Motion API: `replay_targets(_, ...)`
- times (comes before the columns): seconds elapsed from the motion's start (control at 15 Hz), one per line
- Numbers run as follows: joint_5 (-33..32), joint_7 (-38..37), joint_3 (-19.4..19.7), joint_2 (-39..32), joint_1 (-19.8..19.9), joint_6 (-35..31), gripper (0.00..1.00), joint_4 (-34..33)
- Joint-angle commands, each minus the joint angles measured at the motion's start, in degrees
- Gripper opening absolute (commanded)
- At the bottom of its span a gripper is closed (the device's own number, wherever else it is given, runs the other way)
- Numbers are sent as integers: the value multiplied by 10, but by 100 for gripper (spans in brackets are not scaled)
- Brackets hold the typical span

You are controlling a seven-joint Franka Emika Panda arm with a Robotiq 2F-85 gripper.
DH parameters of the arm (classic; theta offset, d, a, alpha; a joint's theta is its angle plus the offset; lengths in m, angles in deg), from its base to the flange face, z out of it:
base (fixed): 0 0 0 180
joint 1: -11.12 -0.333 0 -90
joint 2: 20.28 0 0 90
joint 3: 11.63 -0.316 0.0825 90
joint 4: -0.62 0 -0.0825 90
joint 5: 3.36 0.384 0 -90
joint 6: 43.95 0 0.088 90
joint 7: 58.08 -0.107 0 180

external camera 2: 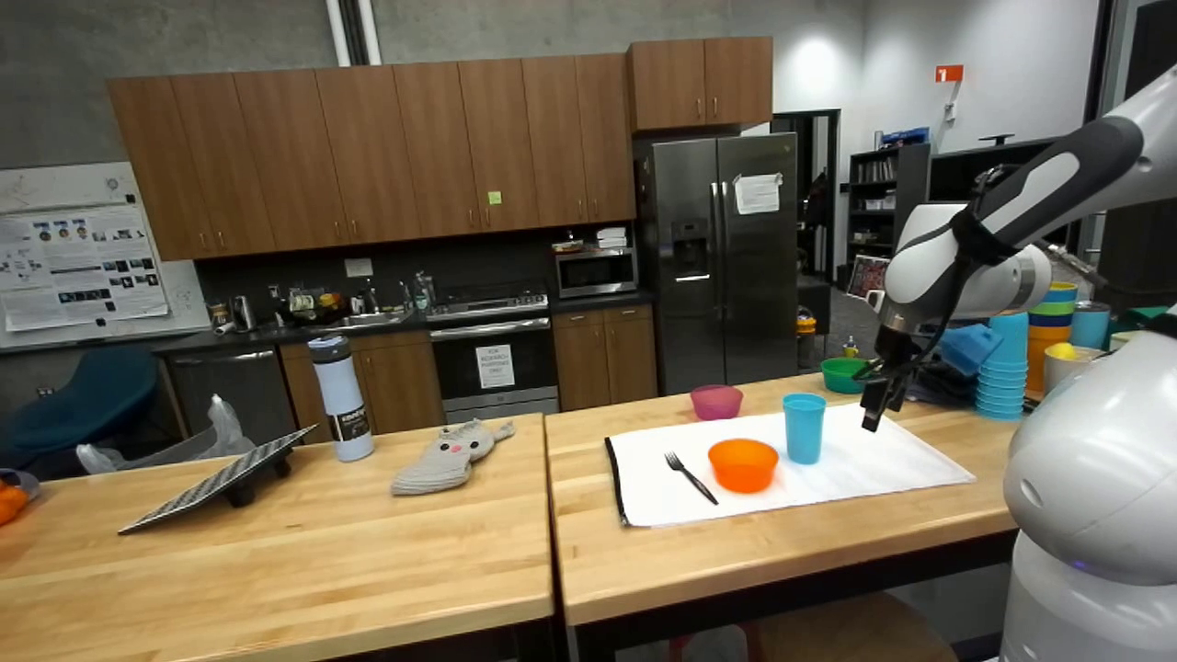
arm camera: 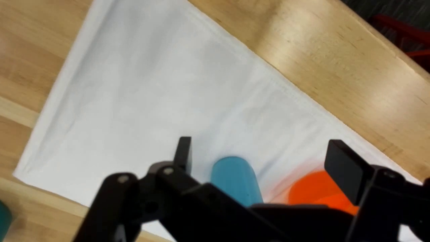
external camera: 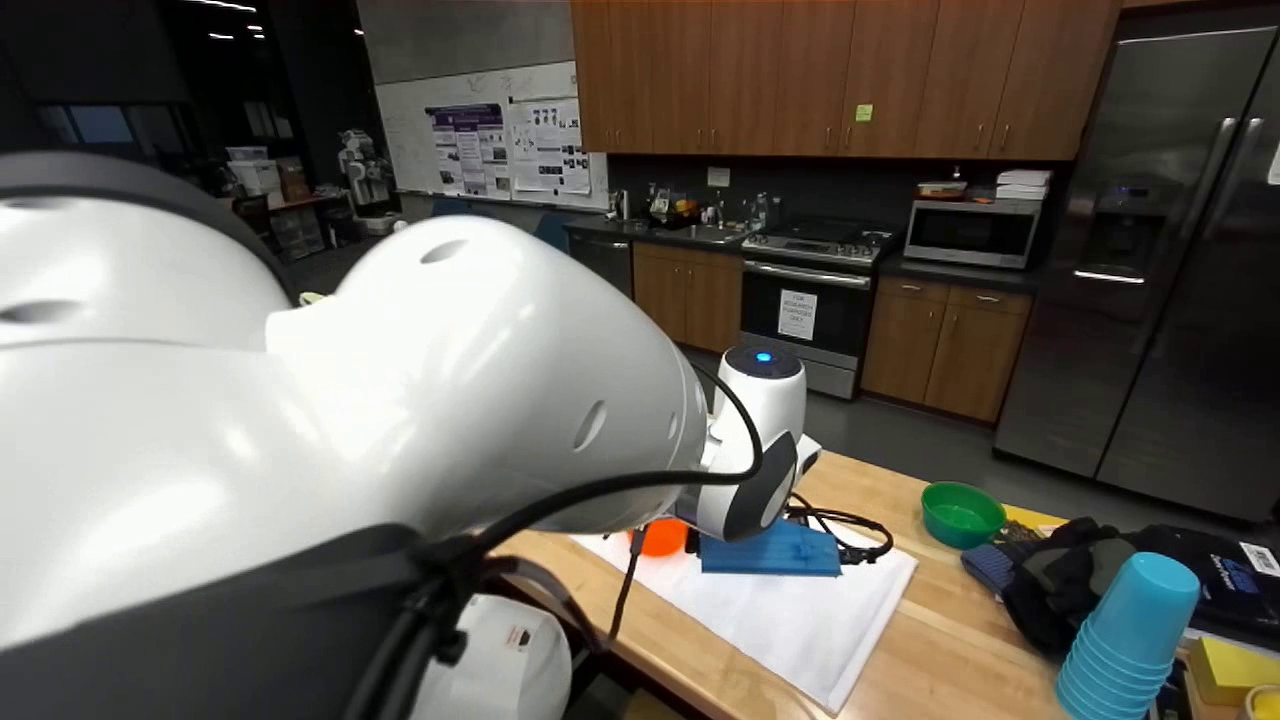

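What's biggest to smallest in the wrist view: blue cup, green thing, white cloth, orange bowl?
1. White cloth
2. Blue cup and orange bowl: unsure, claw partly hides both
3. Green thing, cut off

I'm in a lab's kitchen: against the far wall stand a fridge and an oven whose sign reads "for research purposes only", with posters on the left.

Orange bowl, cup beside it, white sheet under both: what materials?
Orange bowl: probably plastic, smooth, bright even color; gloss unclear. Cup: likely plastic too, smooth, low sheen, evenly blue. Sheet: seems fabric, matte, with soft creases and a hem-like edge.
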Motion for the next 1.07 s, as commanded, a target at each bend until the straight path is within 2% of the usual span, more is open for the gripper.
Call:
replay_targets(0.0,43,1,37,-17,-50,-8,100,0)
replay_targets(0.27,39,-20,54,-42,-70,-45,100,0)
replay_targets(1.0,-8,-94,45,-134,-70,-173,100,0)
